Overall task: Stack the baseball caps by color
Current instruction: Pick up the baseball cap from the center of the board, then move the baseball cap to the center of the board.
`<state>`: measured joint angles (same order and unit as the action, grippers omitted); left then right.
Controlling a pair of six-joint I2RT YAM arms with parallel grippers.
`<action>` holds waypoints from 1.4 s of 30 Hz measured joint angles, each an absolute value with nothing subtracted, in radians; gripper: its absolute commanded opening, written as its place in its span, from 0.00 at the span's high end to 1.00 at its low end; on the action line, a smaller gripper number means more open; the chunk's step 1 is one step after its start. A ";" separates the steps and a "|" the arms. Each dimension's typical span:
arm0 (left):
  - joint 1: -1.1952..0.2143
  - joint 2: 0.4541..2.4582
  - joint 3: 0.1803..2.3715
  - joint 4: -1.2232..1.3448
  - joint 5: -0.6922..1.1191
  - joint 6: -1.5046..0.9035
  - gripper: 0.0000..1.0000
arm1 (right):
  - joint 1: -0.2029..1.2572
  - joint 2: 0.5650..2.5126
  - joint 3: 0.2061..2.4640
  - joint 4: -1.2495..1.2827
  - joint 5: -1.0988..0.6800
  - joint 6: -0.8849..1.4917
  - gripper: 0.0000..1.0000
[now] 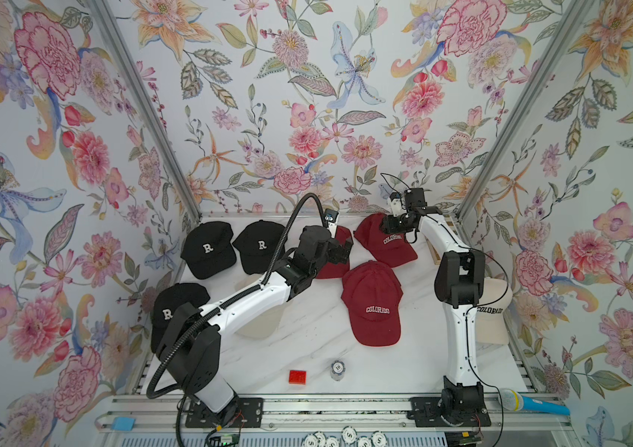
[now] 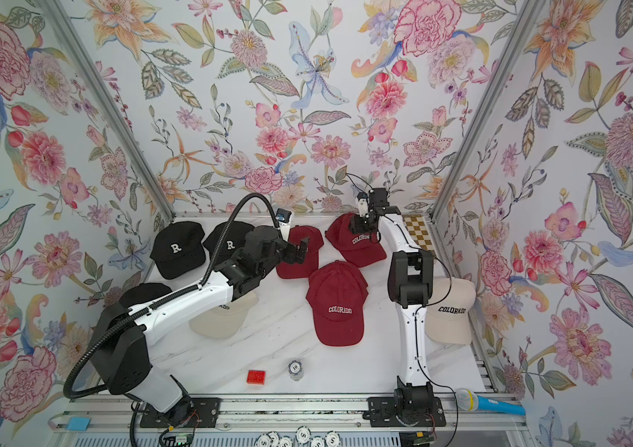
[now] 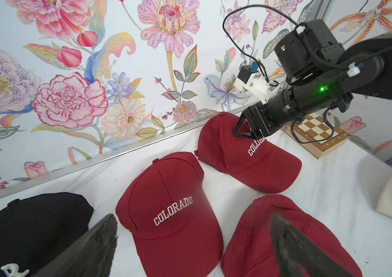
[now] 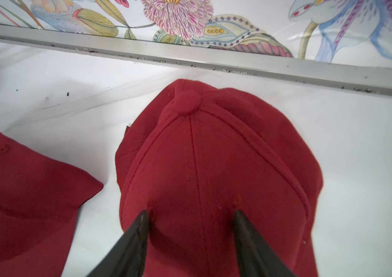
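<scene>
"Left wrist view: what lettering reads there?"

"White 'COLORADO' on the middle red cap (image 3: 171, 203), and the same word, half covered, on the far red cap (image 3: 245, 156). A white 'R' shows on the black cap (image 3: 22, 235)."

"Anything else from above?"

"In a top view, black 'COLORADO' on the cream cap (image 2: 452, 313) at the worktop's (image 1: 307, 348) right edge. Red caps lie at back centre, black ones on the left."

"The pincers?"

"The right pincer (image 4: 191, 220) stands partway apart, its fingertips (image 4: 145, 215) pressed into the far red cap's crown. Whether it has a grip, I cannot tell. The left pincer (image 3: 193, 217) gapes wide above the red caps, holding nothing."
</scene>
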<state>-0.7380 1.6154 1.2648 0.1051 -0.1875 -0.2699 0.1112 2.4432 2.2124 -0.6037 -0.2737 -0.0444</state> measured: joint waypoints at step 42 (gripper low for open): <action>-0.738 1.541 1.261 0.091 -0.191 -0.226 0.00 | 0.131 1.540 1.355 -0.289 -0.378 0.005 0.99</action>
<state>-0.7380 1.5414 1.2610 0.0906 -0.1905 -0.2260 0.1310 1.5402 1.3552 -0.2893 -0.3782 0.0051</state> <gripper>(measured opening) 0.996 0.054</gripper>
